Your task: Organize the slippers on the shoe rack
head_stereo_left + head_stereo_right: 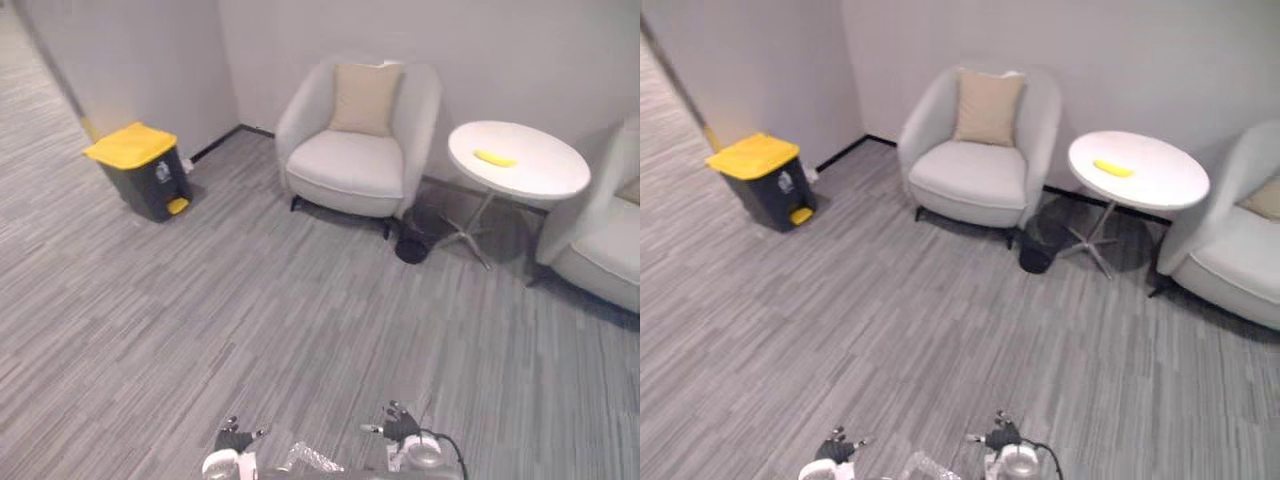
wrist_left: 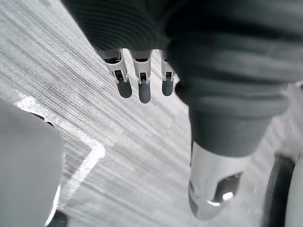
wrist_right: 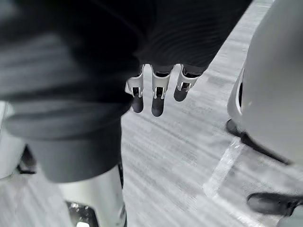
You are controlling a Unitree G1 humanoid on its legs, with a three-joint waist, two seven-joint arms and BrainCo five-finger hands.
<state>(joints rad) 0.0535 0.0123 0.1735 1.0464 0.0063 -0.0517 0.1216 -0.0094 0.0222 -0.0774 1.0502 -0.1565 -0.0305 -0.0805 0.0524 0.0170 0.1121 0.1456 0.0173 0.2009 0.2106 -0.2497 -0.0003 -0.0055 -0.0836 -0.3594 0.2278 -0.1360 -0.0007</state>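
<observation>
While the left hand (image 2: 142,85) and the right hand (image 3: 156,94) hung slack over grey carpet (image 1: 300,320), fingers straight and holding nothing, no slippers or shoe rack could be placed among what lay ahead. Slippers would likely be light and soft, best pinched at the heel. Beyond stood one yellow-lidded bin (image 1: 140,170), two armchairs (image 1: 360,140), two cushions (image 1: 365,98) and one round table (image 1: 520,160).
</observation>
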